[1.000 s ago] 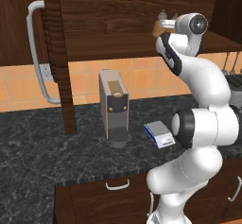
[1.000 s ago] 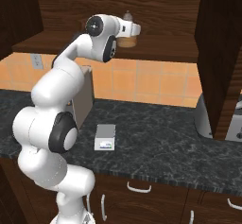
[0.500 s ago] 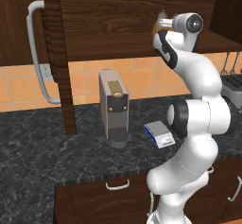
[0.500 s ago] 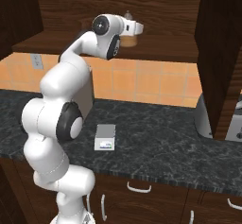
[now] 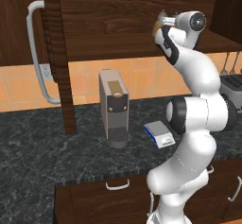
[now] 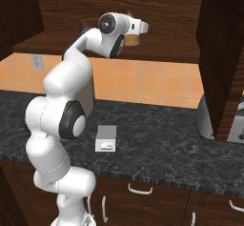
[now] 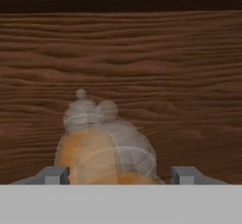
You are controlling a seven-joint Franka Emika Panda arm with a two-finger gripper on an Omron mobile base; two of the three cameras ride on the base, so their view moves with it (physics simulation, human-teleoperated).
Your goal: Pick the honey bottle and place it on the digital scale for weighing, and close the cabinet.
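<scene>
gripper (image 7: pixel 118 175) spread wide, honey bottle (image 7: pixel 106 147) between fingertips (contact unclear)

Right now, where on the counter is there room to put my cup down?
Bare dark counter lies between the digital scale and the right-hand cabinet door. More lies left of the coffee machine, toward the front edge. It is narrow between the coffee machine and the scale.

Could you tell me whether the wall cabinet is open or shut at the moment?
Open. The cabinet door stands swung out edge-on with its bar handle, the shelf is exposed, and the gripper reaches inside toward the honey bottle.
</scene>
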